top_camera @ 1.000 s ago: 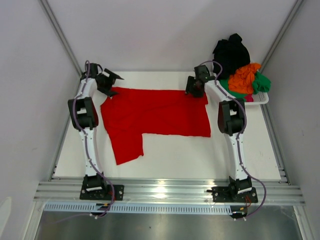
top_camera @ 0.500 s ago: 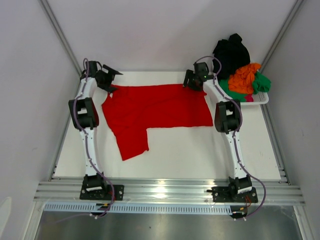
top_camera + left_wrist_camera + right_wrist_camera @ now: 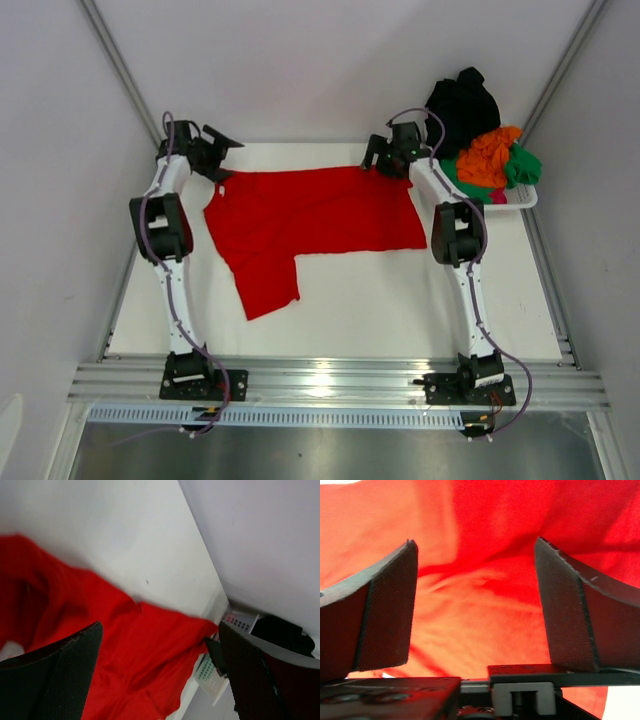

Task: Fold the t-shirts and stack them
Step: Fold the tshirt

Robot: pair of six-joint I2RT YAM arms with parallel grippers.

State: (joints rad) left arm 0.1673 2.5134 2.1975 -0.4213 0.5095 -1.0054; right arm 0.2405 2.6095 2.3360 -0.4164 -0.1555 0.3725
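Nearest, one flap of the red t-shirt (image 3: 320, 210) trails toward the table's (image 3: 400, 310) near edge, while the rest lies spread across the far half. Over its far-left corner the left gripper (image 3: 222, 160) hangs with jaws wide, holding nothing. At its far-right corner the right gripper (image 3: 378, 160) has jaws parted above the cloth, none pinched. Beyond, at the table's far-right corner, the basket (image 3: 520, 200) holds a black t-shirt (image 3: 462, 105), an orange t-shirt (image 3: 490, 155) and a green t-shirt (image 3: 523, 165).

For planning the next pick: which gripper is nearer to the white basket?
Right. The right gripper hangs at the far right corner of the red t-shirt, just left of the basket; the left gripper is across the table.
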